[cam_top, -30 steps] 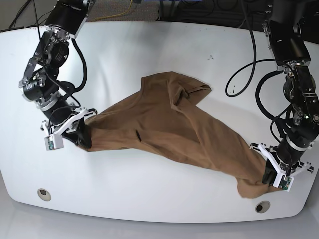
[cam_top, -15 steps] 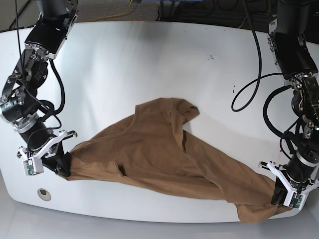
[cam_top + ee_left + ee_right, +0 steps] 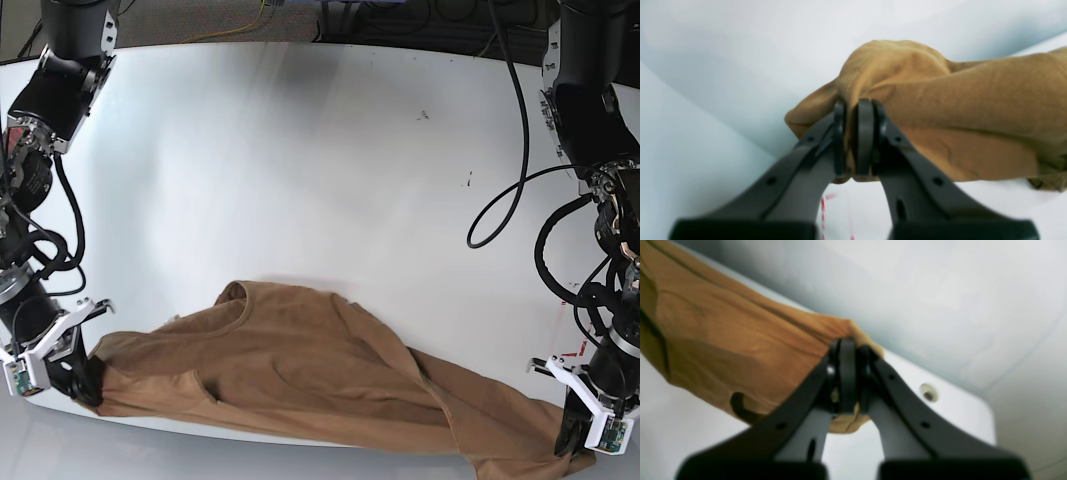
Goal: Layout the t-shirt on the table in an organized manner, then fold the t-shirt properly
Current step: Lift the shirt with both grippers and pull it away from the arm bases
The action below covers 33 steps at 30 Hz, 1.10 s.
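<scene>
- Between the left gripper's [image 3: 850,133] dark pads [image 3: 864,133]: a pinch of tan cloth, pads pressed nearly together with only the fabric's thickness between them. Clamped on the t-shirt [image 3: 960,110].
- Left wrist view: cloth bunches into a rounded lump just above the pad tips, then runs off to the right in a thick, slack band. A short red dashed mark [image 3: 823,208] shows on the white surface below the fingers.
- Right gripper [image 3: 850,373]: jaws likewise closed tight, a fold of the same t-shirt [image 3: 740,346] caught between them; a little nub of cloth pokes out past the tips and below them.
- Right wrist view: fabric stretches away to the upper left, a dark seam line along it. One round grey hole [image 3: 929,392] sits in the table [image 3: 957,413] just to the right of the fingers, near the rounded corner.
- Base view: right gripper [image 3: 78,380] low at the picture's left, left gripper [image 3: 575,437] low at the picture's right, each at one end of the garment.
- T-shirt [image 3: 300,370] hangs wrinkled in the air above the near edge of the table [image 3: 300,150], spread between the two grippers, neck opening toward the left half, its right-hand end held up by the left gripper.
- Far part of the table carries a few small black specks [image 3: 423,115].
</scene>
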Motion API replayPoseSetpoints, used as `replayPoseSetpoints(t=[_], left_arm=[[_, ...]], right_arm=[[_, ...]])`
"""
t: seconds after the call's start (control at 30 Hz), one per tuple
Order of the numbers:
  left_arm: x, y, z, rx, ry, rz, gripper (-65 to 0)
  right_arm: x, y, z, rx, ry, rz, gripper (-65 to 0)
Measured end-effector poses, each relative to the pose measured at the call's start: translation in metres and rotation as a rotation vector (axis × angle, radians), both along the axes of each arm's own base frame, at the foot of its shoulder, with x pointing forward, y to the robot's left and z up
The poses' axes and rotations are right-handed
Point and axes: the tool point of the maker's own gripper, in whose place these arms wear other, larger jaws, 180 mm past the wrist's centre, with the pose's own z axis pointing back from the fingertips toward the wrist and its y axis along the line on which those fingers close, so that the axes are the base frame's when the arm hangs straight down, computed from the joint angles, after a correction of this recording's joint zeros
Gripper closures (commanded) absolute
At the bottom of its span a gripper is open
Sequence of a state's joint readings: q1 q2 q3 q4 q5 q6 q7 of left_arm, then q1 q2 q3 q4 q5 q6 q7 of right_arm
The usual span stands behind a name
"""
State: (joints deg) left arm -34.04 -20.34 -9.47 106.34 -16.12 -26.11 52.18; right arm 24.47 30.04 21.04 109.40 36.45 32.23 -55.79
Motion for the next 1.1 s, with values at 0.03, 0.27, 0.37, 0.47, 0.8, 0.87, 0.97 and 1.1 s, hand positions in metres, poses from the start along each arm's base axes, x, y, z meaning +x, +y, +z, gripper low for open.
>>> replayPoseSetpoints(t=[0.03,0.27,0.37,0.47,0.8,0.87,0.97,1.1], left_arm=[[0.0,-0.001,0.003,0.001,-0.007,-0.003,-2.2],[0.003,0.001,0.038,0.005,-0.084,0.003,-2.5],[0.003,-0.001,0.062,0.001,-0.14,-0.005,-2.5],[0.002,-0.002,0.077,0.002,-0.177,-0.008,-2.5],[0.001,-0.002,0.106,0.011,-0.236,-0.002,-2.5],[0.003,-0.004,0.107,0.022,-0.234,-0.002,-2.5],[0.003,-0.008,0.108,0.021,-0.235,-0.018,-2.5],[0.003,-0.009,0.107,0.021,-0.233,-0.018,-2.5]], right_arm=[[0.001,-0.001,0.004,-0.003,-0.01,-0.001,-0.4],[0.006,-0.007,0.035,-0.012,-0.073,0.002,-0.4],[0.014,-0.018,0.044,0.003,-0.079,-0.022,-0.4],[0.018,-0.028,0.049,-0.002,-0.059,-0.047,-0.5],[0.019,-0.034,0.094,-0.048,-0.148,-0.06,-0.5],[0.019,-0.033,0.094,-0.051,-0.144,-0.061,-0.5],[0.022,-0.026,0.092,-0.073,-0.133,-0.045,-0.5],[0.025,-0.018,0.093,-0.086,-0.131,-0.023,-0.5]])
